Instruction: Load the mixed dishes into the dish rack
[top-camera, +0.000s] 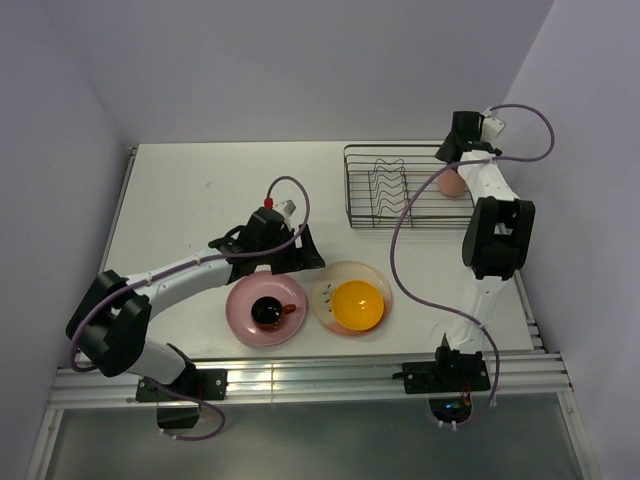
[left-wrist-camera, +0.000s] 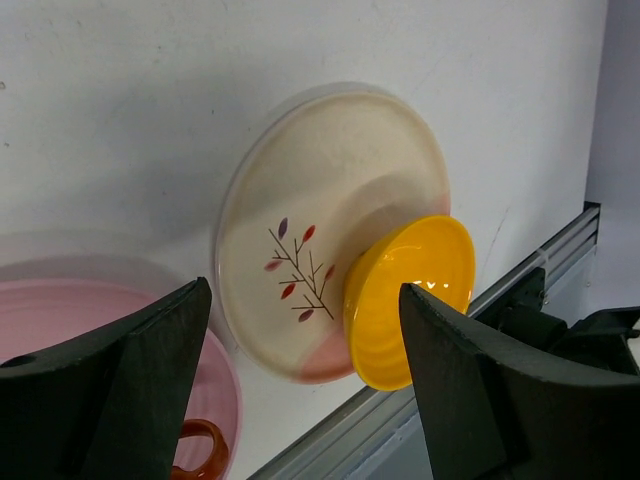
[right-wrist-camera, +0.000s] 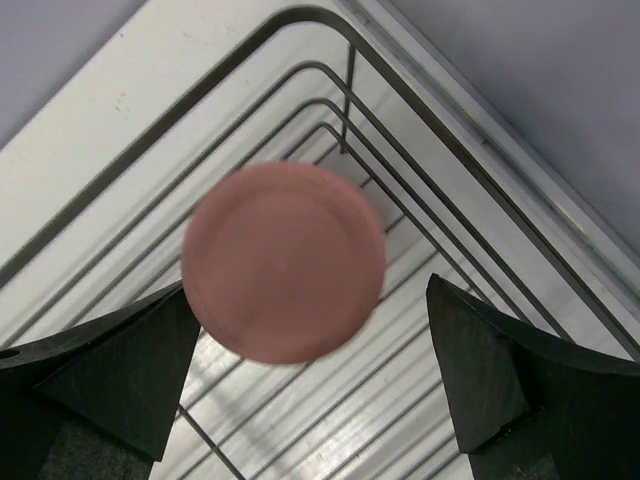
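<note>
Hovering at the overhead frame's upper right, my right gripper (right-wrist-camera: 310, 300) gapes wide, clear of the blurred pink tumbler (right-wrist-camera: 285, 262) over the dish rack (top-camera: 346, 190); landing on wires, the tumbler could topple. My left gripper (left-wrist-camera: 305, 295), open and empty, is above the plates' far edges.

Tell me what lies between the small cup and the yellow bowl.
Only the rims of the pink plate and the cream plate, side by side; the top view shows it.
</note>
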